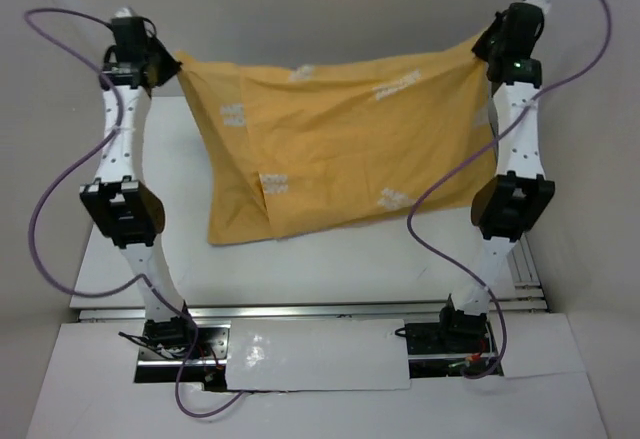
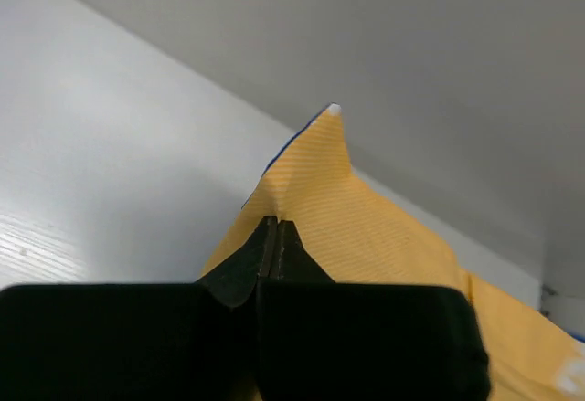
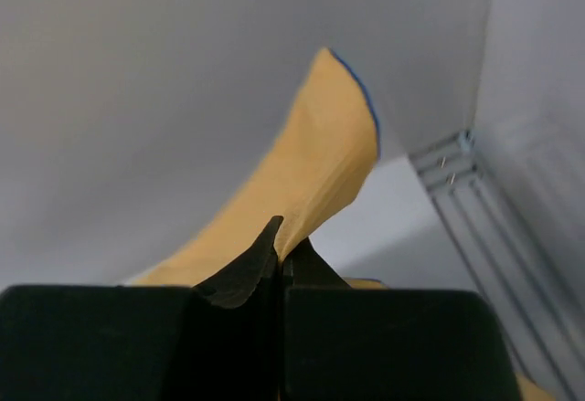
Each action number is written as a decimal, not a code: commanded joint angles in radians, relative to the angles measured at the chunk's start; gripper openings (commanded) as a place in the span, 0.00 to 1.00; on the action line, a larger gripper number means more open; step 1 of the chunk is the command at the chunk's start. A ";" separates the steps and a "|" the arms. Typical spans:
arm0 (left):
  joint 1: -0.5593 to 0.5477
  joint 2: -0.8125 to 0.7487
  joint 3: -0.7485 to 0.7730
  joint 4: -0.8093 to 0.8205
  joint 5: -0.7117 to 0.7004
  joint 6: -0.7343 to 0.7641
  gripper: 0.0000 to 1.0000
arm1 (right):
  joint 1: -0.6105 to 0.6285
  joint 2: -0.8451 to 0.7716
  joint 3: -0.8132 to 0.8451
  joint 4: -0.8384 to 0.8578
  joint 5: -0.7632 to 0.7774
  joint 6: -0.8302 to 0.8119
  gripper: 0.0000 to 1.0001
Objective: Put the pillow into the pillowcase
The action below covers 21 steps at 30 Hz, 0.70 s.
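Orange-yellow fabric pillowcase [image 1: 350,149] hangs between left pincer [image 2: 274,225] and right pincer [image 3: 279,229], both clamped on thin corners that could slip under tension.

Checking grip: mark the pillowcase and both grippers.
pillowcase [image 1: 350,149]: top external view, middle of orange cloth.
left gripper [image 2: 274,226]: left wrist view, where jaws meet.
right gripper [image 3: 279,229]: right wrist view, where jaws meet.

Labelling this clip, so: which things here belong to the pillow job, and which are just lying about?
Job: pillowcase; left tool and right tool, each shut on a corner of it. No pillow visible.
Lying about: purple cables, table.
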 commanded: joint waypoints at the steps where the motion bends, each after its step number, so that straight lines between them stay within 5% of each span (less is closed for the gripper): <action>1: 0.075 -0.223 0.068 -0.030 -0.066 0.043 0.00 | -0.060 -0.291 -0.066 0.351 0.057 -0.046 0.00; 5: 0.094 -0.452 -0.082 -0.007 -0.146 0.052 0.00 | -0.083 -0.334 0.063 0.298 0.047 -0.101 0.00; 11: 0.147 -0.685 -0.228 -0.001 -0.322 0.087 0.00 | -0.113 -0.551 -0.221 0.468 0.151 -0.111 0.00; 21: 0.158 -0.684 -0.092 -0.050 -0.326 0.121 0.00 | -0.113 -0.550 -0.071 0.328 0.024 -0.135 0.00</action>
